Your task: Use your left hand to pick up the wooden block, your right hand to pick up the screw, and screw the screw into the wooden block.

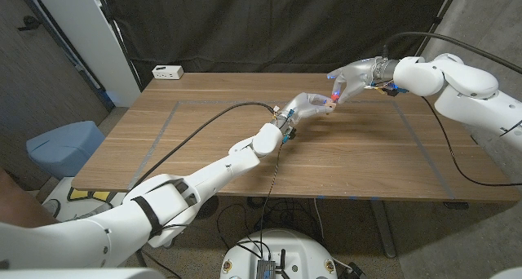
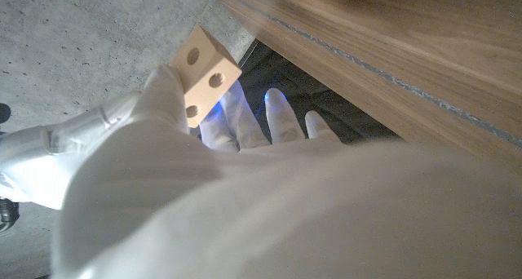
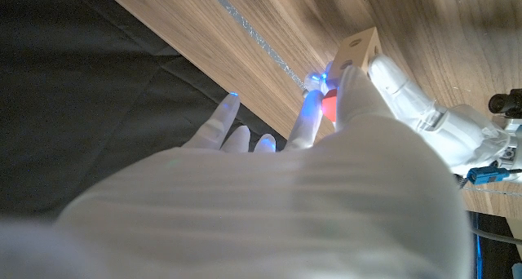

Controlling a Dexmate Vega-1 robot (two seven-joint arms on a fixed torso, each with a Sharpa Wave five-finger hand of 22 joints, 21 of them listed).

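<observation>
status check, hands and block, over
Left robot hand holds wooden block above the table. Right robot hand pinches red screw at the block. Nothing between them.

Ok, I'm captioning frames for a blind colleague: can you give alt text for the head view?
Above a wooden table, the left hand holds a wooden block up to the right hand, which pinches something red against it. A white box sits at the far edge.

A red screw (image 3: 328,106) is pinched in the right hand (image 3: 326,157) right against the wooden block (image 3: 359,49), which is gripped by the left hand (image 3: 408,99) above the worktop (image 3: 269,18).
</observation>
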